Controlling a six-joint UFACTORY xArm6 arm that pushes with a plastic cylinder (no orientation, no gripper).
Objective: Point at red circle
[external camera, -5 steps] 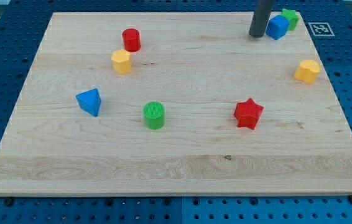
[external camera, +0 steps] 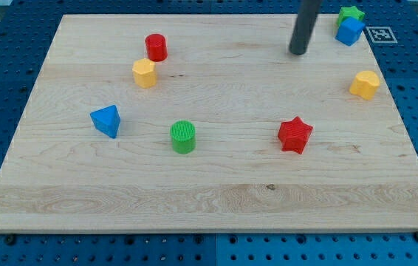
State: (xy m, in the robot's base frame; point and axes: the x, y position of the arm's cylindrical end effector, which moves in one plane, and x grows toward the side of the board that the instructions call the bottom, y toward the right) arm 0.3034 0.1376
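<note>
The red circle (external camera: 156, 47) is a short red cylinder near the view's top left of the wooden board (external camera: 209, 199). My tip (external camera: 297, 52) is the lower end of a dark rod near the view's top, right of centre. It stands far to the right of the red circle, with bare board between them. It touches no block.
A yellow block (external camera: 144, 73) sits just below the red circle. A blue triangular block (external camera: 106, 120), a green cylinder (external camera: 183, 137) and a red star (external camera: 295, 135) lie lower down. A blue block (external camera: 350, 31) and green block (external camera: 351, 13) sit at the top right; another yellow block (external camera: 365, 85) is at the right.
My tip has moved slightly left and down, away from the blue block. The blue block now lies further up and right, against the green block.
</note>
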